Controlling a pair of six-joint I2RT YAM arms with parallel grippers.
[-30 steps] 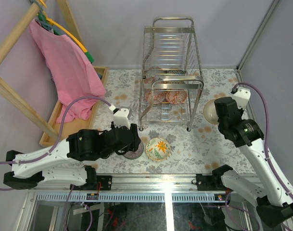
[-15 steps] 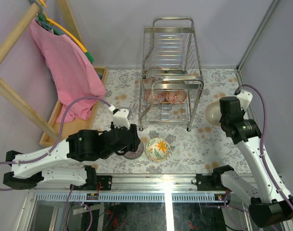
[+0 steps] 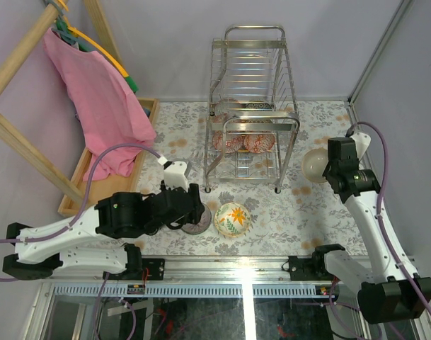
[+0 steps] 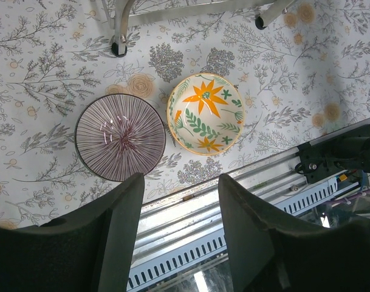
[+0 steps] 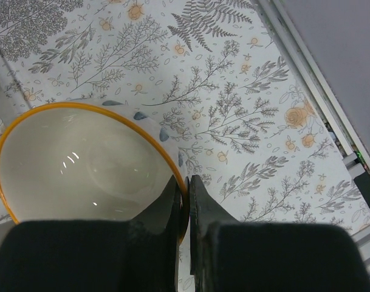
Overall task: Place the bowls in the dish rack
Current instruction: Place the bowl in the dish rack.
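**Cream bowl [image 5: 81, 164] pinched at the rim, right of the dish rack [image 3: 252, 106]**

The right gripper [image 5: 186, 198] has its fingers drawn together on the cream bowl's orange-edged rim, one finger inside and one outside. The bowl is mouth-up toward the right edge of the table [image 3: 307, 205], just beside the rack's right legs (whether it rests on the flowered surface or hangs clear of it I cannot tell).

The left gripper [image 4: 180, 182] hangs over the table's near edge with its jaws standing apart and nothing between them. Below it two bowls lie mouth-up, close against each other, near that edge and in front of the rack. The purple striped bowl [image 4: 119, 146] is on the left and the flowered bowl [image 4: 205, 121], orange and green on cream, is on the right.

In the rack's lower tier two red-and-white bowls [image 3: 229, 143] sit side by side.
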